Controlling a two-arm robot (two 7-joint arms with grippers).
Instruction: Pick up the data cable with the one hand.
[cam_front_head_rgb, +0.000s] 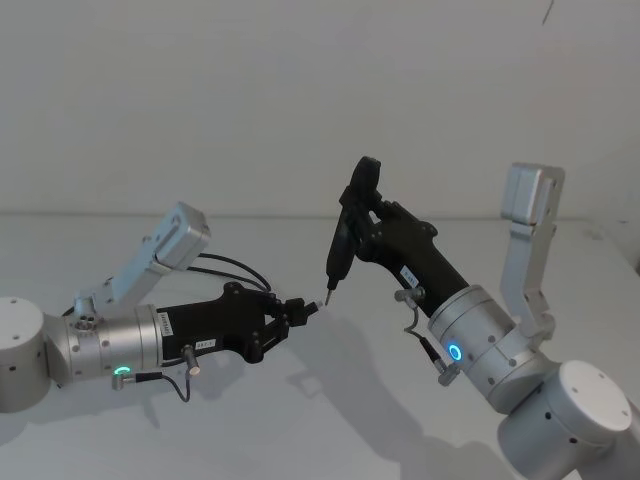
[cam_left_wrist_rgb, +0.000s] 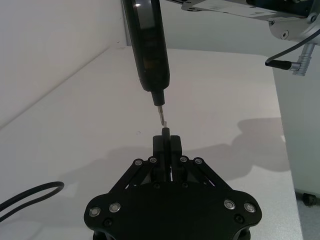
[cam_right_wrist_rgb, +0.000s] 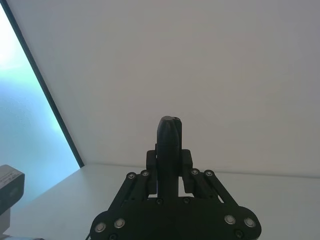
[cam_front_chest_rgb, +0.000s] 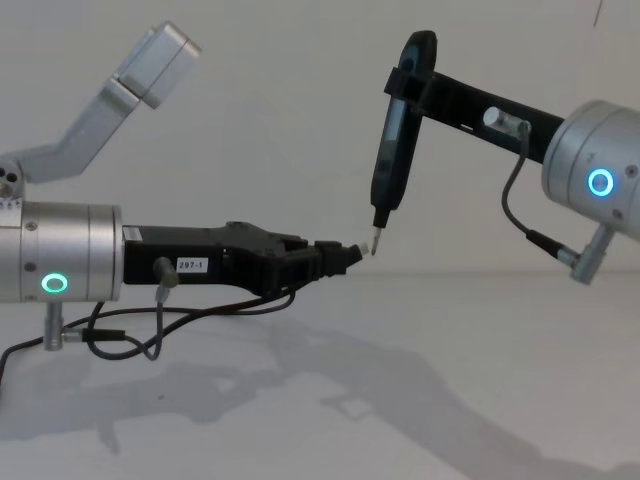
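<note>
My left gripper, the one hand with the green ring light, is held out level above the table and shut on the data cable's small black plug. The plug's silver tip sticks out past the fingers. The thin black data cable trails back under the arm in a loose curve. My right gripper, with the blue ring, is shut on a slim black pen-shaped device. That device points down, and its tip meets the plug's silver tip.
The white table lies below both arms, with a white wall behind. The table's edge runs past the right arm's side. A short robot wire with a silver connector hangs under the left wrist.
</note>
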